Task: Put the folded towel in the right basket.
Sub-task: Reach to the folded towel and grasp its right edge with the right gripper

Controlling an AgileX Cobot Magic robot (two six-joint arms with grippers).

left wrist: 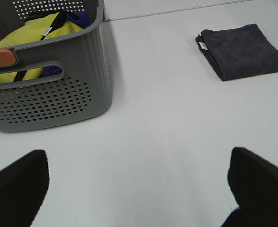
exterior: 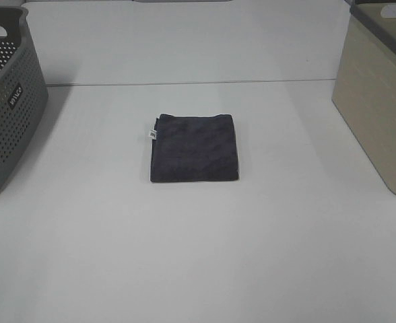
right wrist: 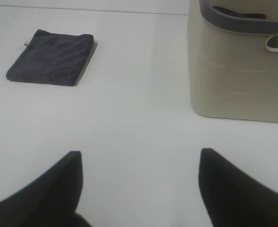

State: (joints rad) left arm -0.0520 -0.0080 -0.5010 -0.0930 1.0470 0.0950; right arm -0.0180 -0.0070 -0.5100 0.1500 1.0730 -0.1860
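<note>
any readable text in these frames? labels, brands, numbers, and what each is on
Nothing can be quoted with confidence.
Label plate on the grey basket: white lettering, turned sideways, too blurred to read.
White tag on the folded towel: too small to read in any view.
Beige basket: no text visible.

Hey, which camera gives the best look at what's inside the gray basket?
The left wrist view: it looks down into the gray basket, showing yellow cloth inside. The exterior high view catches mostly its perforated wall at the frame's edge; the right wrist view misses it entirely.
</note>
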